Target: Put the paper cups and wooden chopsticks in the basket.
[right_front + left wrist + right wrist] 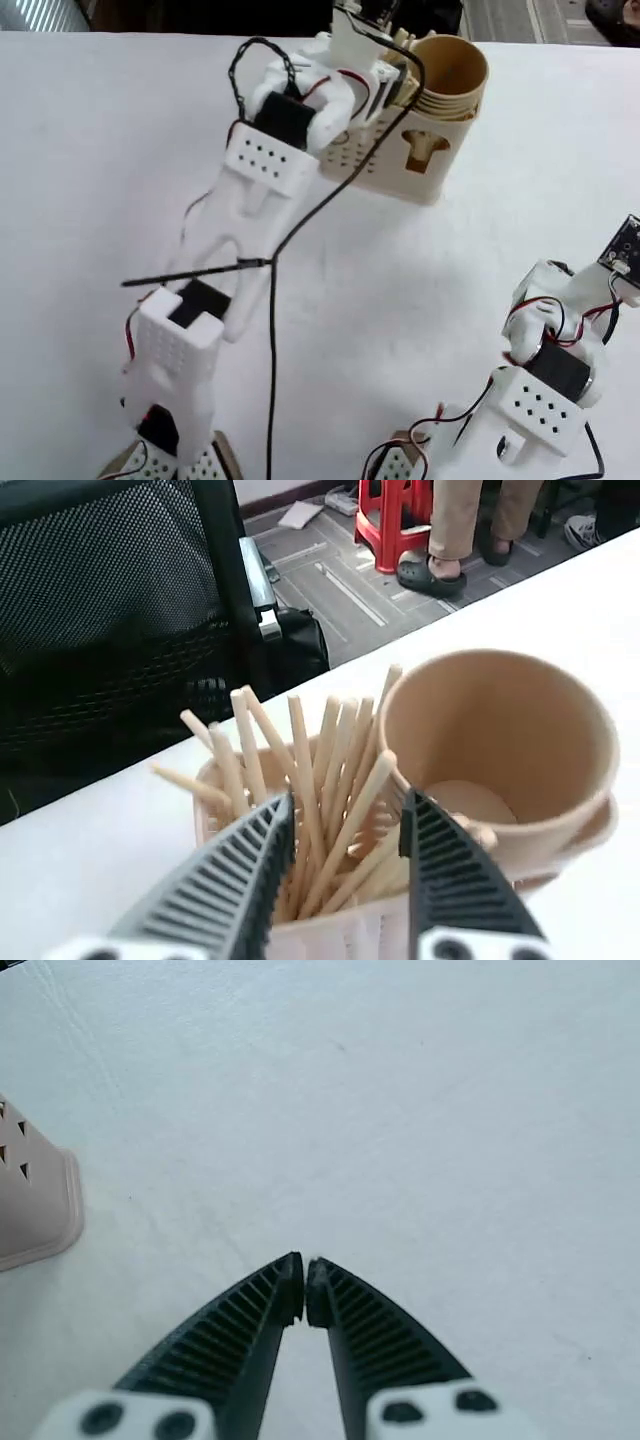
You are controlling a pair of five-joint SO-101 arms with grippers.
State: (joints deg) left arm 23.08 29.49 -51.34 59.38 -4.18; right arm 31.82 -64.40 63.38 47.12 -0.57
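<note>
A cream perforated basket (400,160) stands at the far middle of the table. Stacked brown paper cups (452,75) sit in its right part, and wooden chopsticks (320,780) stand bundled in the part beside them. My left gripper (345,825) hangs open right over the chopsticks' tips, its black ribbed fingers (245,865) on either side of the bundle with nothing clamped. The left arm (250,180) stretches from the near left edge up to the basket. My right gripper (304,1285) is shut on nothing, low over bare table at the near right.
A black cable (290,240) runs along the left arm and crosses the table's middle. The right arm (555,370) is folded at the near right corner. A corner of the basket (35,1210) is in the right wrist view. White table (450,290) lies open between the arms.
</note>
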